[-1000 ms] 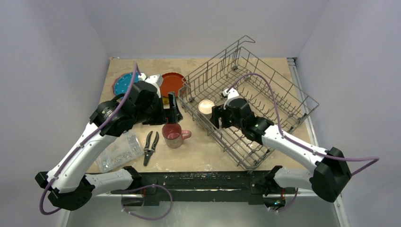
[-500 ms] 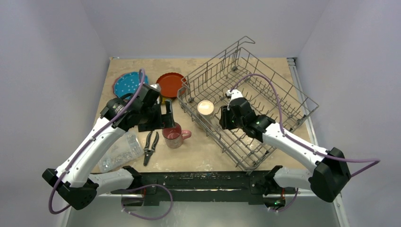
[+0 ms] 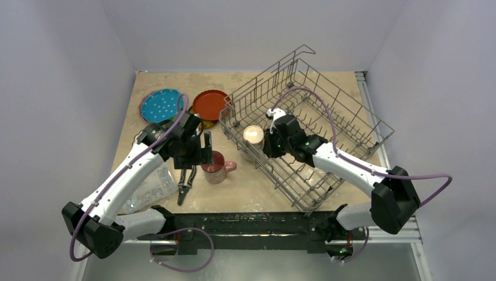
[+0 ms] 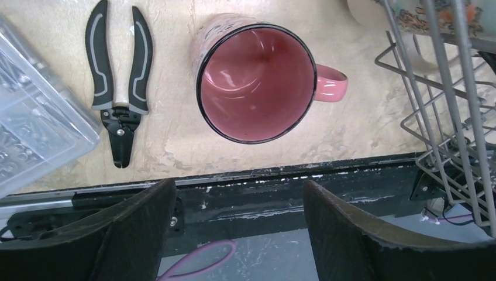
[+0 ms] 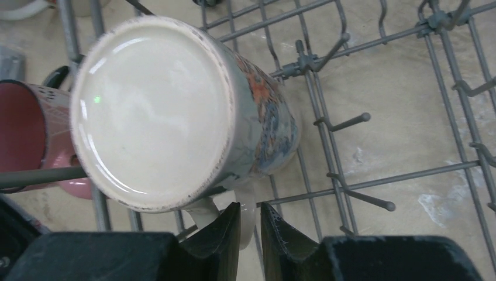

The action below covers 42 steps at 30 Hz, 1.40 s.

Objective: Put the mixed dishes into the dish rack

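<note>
The cream mug is seated inside the dish rack, at its left corner. Its handle is pinched by the closed jaws of the right gripper. Release is best made only once the rim is judged settled among the tines.

The mug is inverted, base up, with its long axis near upright and its handle pointed into the rack.

Just outside the rack's left wall, the maroon mug stands mouth up on the desk. The jaws of the left gripper are spread wide near it.
</note>
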Available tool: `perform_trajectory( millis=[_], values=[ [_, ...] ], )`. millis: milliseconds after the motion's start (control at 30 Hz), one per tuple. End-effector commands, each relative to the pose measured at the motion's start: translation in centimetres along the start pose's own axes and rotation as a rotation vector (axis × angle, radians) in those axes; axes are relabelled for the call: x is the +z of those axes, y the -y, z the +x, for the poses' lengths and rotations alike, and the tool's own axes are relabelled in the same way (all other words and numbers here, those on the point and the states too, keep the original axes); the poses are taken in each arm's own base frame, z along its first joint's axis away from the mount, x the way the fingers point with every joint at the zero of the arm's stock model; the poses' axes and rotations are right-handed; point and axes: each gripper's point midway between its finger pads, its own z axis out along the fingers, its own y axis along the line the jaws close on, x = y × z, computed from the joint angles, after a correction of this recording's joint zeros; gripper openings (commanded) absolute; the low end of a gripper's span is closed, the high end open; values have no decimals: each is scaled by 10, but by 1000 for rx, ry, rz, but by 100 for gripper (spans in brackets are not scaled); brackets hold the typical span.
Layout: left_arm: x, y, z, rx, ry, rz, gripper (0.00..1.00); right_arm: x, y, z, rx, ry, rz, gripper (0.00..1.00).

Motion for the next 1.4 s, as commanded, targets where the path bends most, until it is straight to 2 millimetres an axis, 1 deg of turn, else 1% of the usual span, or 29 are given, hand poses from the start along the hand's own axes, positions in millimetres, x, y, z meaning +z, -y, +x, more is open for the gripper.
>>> perform_trajectory(
  millis=[0,67,133,200,267,333,433,600,700,767,867,967,1100,1167,1300,1367],
  values=[
    [14,0,-1,13,3,22,73,-20,-43,-41,78,132,-197,20],
    [21,-3,0,15,-2,10,69,-23,-47,-41,113,134,-221,19],
    [27,-5,0,16,-2,8,68,-26,-47,-42,140,141,-219,19],
    [32,-5,0,22,-1,9,68,-30,-39,-43,155,148,-170,19],
    [38,-7,-1,33,-7,-9,68,-36,-25,-45,164,146,-87,21],
    [43,-8,-1,45,-18,-19,66,-47,-11,-52,149,158,-1,23],
    [55,-18,-5,70,-6,-73,63,-66,-1,-58,131,171,58,27],
    [75,-29,-13,115,17,-135,58,-100,0,-61,171,224,56,30],
    [85,-33,-17,130,13,-169,55,-119,3,-56,212,245,58,36],
    [94,-31,-18,142,2,-167,51,-129,6,-52,225,253,63,42],
    [105,-31,-18,151,-24,-177,42,-140,12,-45,232,244,87,52],
    [112,-34,-14,150,-41,-192,29,-152,14,-43,237,223,108,55],
    [107,-35,-14,144,-23,-189,19,-162,12,-37,256,191,101,57],
    [100,-35,-16,137,-3,-185,11,-167,6,-38,264,190,69,57],
    [80,-32,-25,116,58,-173,0,-174,-6,-44,270,193,9,57],
    [70,-31,-28,102,87,-163,0,-176,-9,-45,269,185,-5,58]
  ],
)
